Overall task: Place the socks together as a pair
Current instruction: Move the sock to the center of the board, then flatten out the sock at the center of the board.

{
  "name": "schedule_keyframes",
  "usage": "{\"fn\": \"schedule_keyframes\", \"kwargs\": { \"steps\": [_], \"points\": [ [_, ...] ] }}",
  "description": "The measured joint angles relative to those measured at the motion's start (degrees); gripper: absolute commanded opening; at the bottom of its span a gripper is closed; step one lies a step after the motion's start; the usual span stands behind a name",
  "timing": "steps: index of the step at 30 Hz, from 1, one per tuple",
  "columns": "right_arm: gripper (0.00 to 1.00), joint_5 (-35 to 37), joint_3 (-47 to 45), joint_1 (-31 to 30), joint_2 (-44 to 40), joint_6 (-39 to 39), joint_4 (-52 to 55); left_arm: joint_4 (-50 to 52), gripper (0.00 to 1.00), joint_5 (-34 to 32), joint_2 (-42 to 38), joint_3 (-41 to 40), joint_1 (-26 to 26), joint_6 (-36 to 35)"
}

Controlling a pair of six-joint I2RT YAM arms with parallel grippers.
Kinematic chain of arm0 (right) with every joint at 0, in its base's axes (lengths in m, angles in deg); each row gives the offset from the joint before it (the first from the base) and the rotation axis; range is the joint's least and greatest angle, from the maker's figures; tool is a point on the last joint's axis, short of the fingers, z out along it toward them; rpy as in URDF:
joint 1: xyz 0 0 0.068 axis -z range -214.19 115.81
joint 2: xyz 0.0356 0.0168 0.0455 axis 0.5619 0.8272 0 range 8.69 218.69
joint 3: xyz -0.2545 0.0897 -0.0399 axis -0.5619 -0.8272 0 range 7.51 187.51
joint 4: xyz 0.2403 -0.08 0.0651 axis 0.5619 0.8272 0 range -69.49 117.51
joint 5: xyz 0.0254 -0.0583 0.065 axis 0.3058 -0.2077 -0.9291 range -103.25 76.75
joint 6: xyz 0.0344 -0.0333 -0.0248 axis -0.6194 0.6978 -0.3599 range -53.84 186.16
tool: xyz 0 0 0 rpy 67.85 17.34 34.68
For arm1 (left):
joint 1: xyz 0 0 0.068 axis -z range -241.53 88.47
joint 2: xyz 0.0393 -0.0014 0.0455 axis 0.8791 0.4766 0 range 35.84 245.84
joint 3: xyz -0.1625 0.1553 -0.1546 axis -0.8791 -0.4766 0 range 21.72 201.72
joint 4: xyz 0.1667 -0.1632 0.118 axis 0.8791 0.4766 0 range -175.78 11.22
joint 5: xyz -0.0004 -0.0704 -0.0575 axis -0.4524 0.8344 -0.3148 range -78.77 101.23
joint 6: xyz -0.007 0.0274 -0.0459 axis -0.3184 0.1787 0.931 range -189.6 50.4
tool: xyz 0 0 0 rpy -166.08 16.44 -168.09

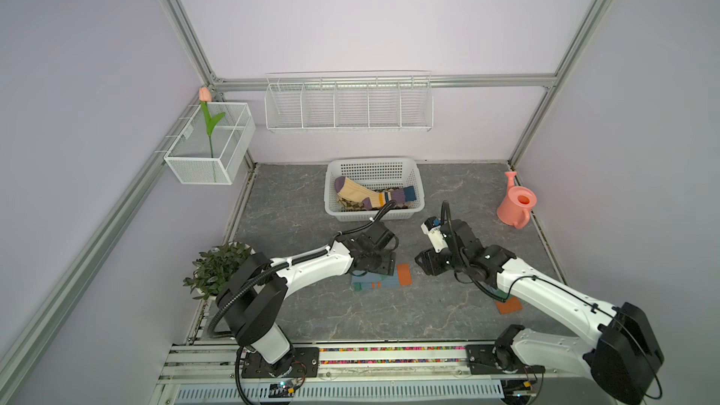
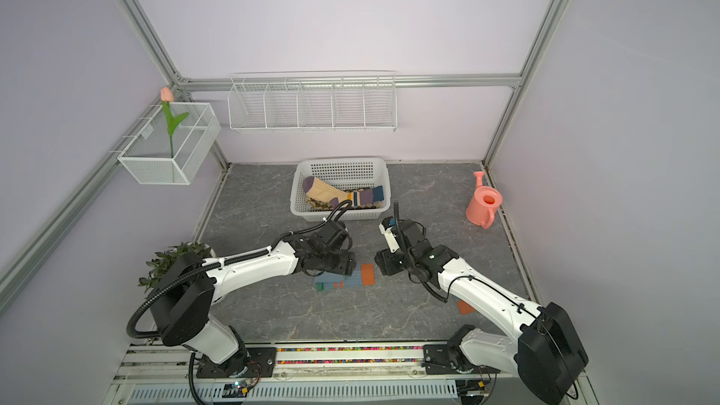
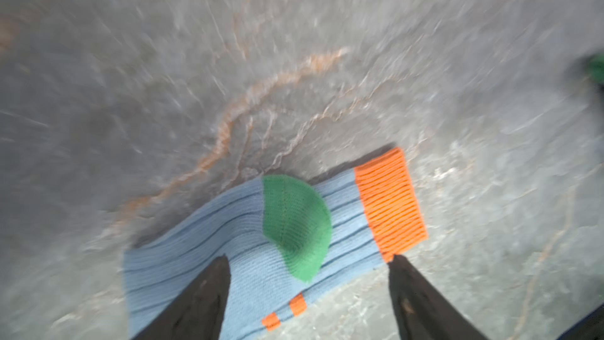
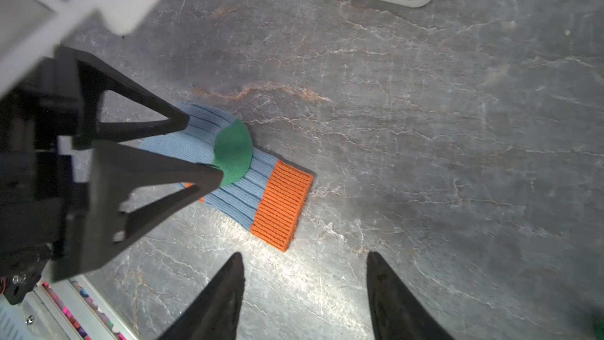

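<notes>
left gripper [image 3: 310, 258]: fingers spread wide, tips just above the sock [image 1: 383, 283], nothing pinched yet. Looks like it's lining up a grab.
sock: flat on the table [image 1: 428, 317], centre frame, cuff pointing right.
basket [image 1: 374, 161]: upper centre, spare socks [image 1: 352, 188] parked inside.
right gripper [image 4: 304, 254]: open and empty, hovering right of the cuff.
other sock [image 1: 508, 305]: lower right, mostly under the right arm [image 1: 545, 294]. Probably the mate.

Left arm [image 1: 311, 264] and right arm [image 1: 545, 294]: white shells, black joint housings, black corrugated cable conduit [image 1: 213, 317], black triangular open-truss fingers [image 4: 147, 171].
</notes>
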Motion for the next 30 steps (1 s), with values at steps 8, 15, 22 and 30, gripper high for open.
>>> {"fn": "schedule_keyframes", "kwargs": {
  "steps": [8, 15, 22, 30],
  "points": [
    [0.62, 1.3, -2.8, 5.9, -4.6, -0.1, 1.5, 2.2, 0.5, -3.4, 4.1, 3.0, 4.0, 0.0],
    [0.61, 1.6, -4.1, 9.9, -6.1, -0.9, 2.2, 4.4, 0.48, -5.3, 7.6, 2.7, 4.7, 0.0],
    [0.61, 0.0, -4.5, 10.0, -6.1, -1.3, 2.2, 4.3, 0.35, -5.9, 8.9, 2.4, 4.7, -0.8],
    [0.6, -1.5, -4.5, 10.0, -6.1, -1.3, 2.2, 2.7, 0.13, -6.0, 10.7, 1.9, 4.7, -0.9]
  ]
}}
